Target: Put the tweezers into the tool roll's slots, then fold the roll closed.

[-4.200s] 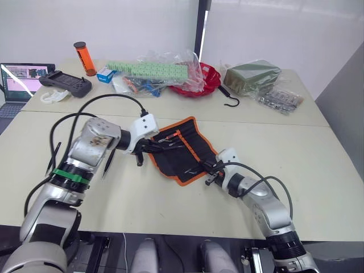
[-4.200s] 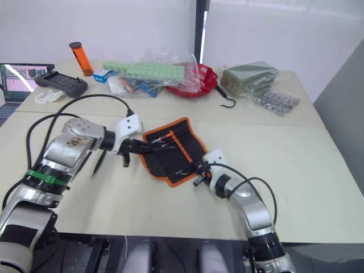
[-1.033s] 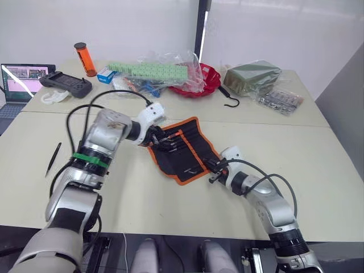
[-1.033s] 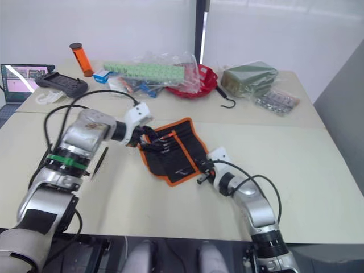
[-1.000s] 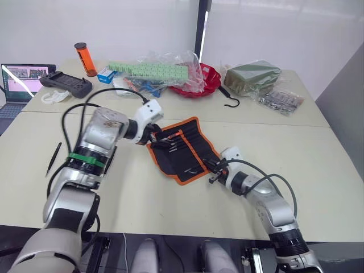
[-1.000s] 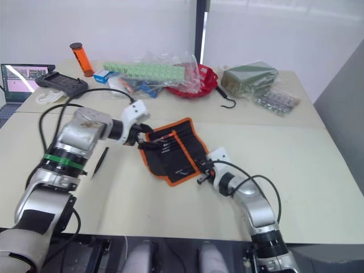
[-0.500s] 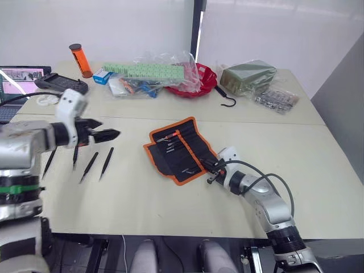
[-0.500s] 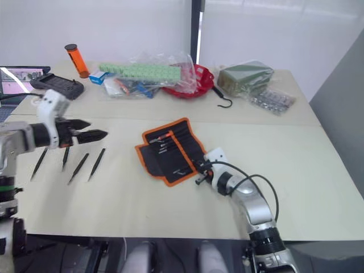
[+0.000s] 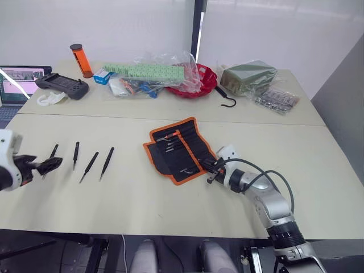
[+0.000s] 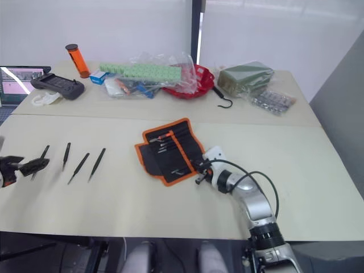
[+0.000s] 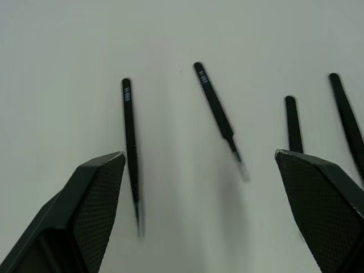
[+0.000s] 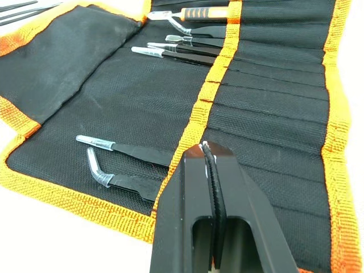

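The tool roll [image 9: 178,150] lies unfolded on the table, black with orange trim. Several tweezers with clear tip caps [image 12: 125,149] sit in its slots [image 12: 267,54], beside an orange-handled tool [image 12: 200,12]. Several loose black tweezers [image 9: 90,165] lie in a row on the table to the left. My left gripper [image 9: 46,165] hovers at the far left, just over the outermost one, its jaws wide open and empty; the left wrist view shows the tweezers [image 11: 129,131] between its fingers [image 11: 91,210]. My right gripper [image 9: 211,170] is shut, lying over the roll's near right part, its tips at the middle orange band [image 12: 200,108].
The far table holds an orange cylinder [image 9: 82,59], a black controller [image 9: 61,85], a laptop [image 9: 20,77], green blocks in plastic bags [image 9: 153,71], a red bowl [image 9: 205,77], a dark green bag [image 9: 249,75] and a black hook [image 9: 227,100].
My left gripper has left the roll and swung far to the left, over the row of loose tweezers. The right gripper has stayed on the roll. The camera view has barely shifted.
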